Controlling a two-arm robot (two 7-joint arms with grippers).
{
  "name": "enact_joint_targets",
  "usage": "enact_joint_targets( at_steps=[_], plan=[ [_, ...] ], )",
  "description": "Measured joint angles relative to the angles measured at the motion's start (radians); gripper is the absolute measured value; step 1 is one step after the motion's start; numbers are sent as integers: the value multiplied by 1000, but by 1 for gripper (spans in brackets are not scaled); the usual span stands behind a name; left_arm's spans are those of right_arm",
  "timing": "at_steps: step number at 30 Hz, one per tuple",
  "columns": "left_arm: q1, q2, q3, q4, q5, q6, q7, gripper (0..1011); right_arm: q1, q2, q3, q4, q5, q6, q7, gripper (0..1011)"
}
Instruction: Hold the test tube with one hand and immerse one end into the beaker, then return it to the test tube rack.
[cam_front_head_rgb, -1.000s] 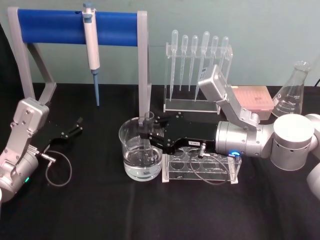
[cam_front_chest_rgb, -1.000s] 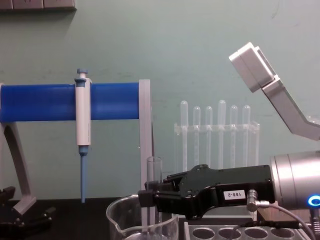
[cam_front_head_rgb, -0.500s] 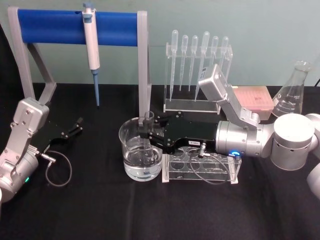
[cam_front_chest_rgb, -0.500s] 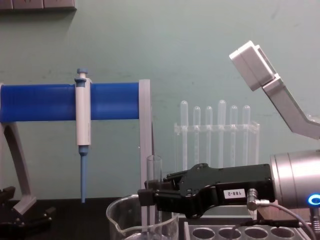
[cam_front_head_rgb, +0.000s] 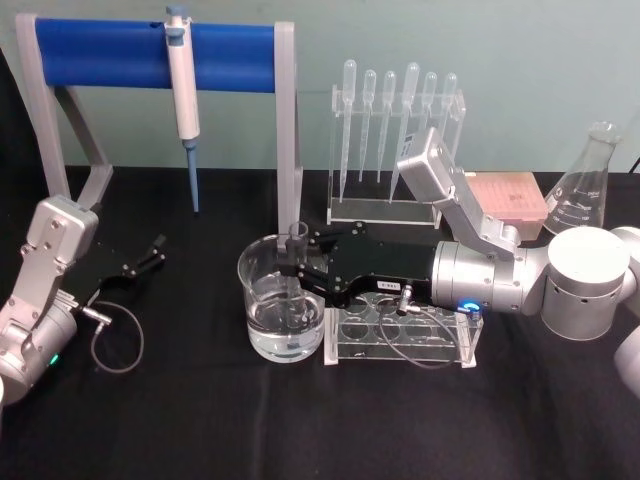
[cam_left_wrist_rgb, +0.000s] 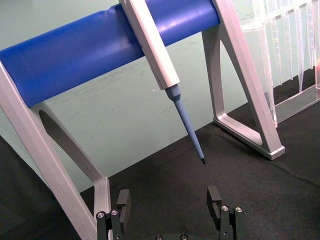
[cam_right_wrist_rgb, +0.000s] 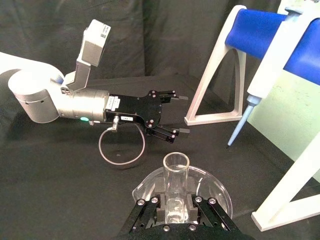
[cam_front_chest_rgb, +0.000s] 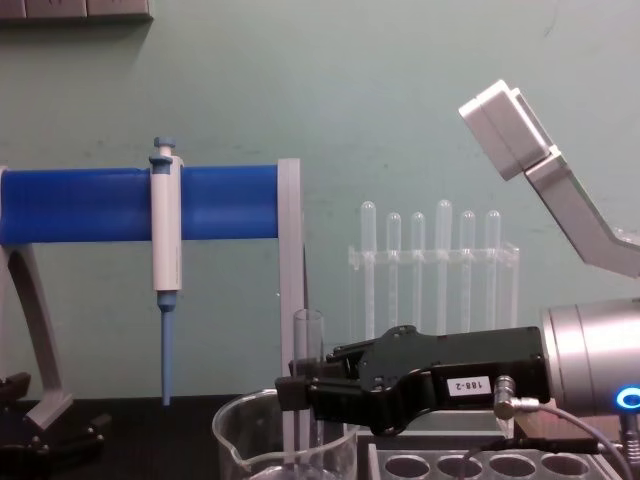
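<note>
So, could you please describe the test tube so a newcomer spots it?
Before the blue-barred stand's right post sits the glass beaker. The test tube stands upright in it, held by the right gripper. Unlike the bulb-topped pipettes behind, it is wide and open-rimmed.

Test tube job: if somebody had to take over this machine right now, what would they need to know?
Right gripper: shut on the test tube, holding it upright inside the beaker; its lower end looks to be in the liquid.
Left gripper: open and empty, parked low at the robot's left.
Done: tube picked up and dipped.
Left: lift the tube out and set it in the rack just right of the beaker.
</note>
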Motion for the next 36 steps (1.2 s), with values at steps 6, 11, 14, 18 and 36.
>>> enact_joint_targets(
  at_steps=[6,11,14,18,36],
  plan=[
    [0,0,0,0,0,0,0,1000,0,0,0,0,0,0,0,231],
    [0,0,0,0,0,0,0,1000,0,0,0,0,0,0,0,231],
    [0,0,0,0,0,0,0,1000,0,0,0,0,0,0,0,231],
    [0,0,0,0,0,0,0,1000,0,0,0,0,0,0,0,231],
    [0,0,0,0,0,0,0,1000,0,0,0,0,0,0,0,231]
  ],
)
